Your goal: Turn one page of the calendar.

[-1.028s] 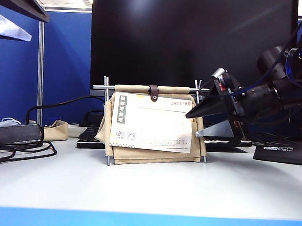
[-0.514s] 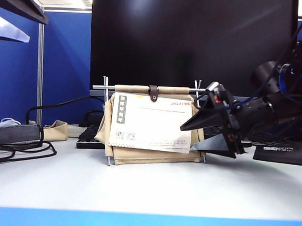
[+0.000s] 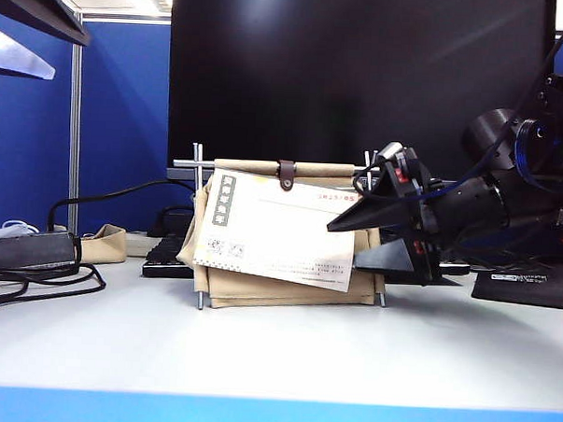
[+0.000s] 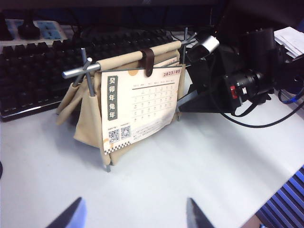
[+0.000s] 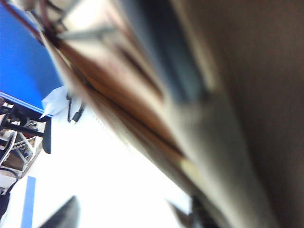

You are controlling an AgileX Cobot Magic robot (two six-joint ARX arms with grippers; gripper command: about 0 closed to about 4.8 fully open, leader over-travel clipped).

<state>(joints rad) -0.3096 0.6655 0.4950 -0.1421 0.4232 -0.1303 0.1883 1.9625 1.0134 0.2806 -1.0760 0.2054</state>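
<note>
Now the cream page (image 3: 276,231) hangs askew, its right edge between the right pincer's (image 3: 340,246) spread jaws; left pincer (image 4: 134,217) gapes.

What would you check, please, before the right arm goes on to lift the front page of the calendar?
1. Right gripper at the page's edge: ok, its fingers straddle the right edge of the page.
2. Right gripper closed on the page: cannot tell; the jaws look parted and the right wrist view is blurred.
3. Page free to turn: ok so far, it already hangs tilted, its lower left corner swung out.
4. Calendar standing: ok, both front legs rest on the table.
5. Leather strap over the top rod: cannot tell whether it pins the page.
6. Left gripper clear: ok, open, in front of the calendar, touching nothing.
</note>
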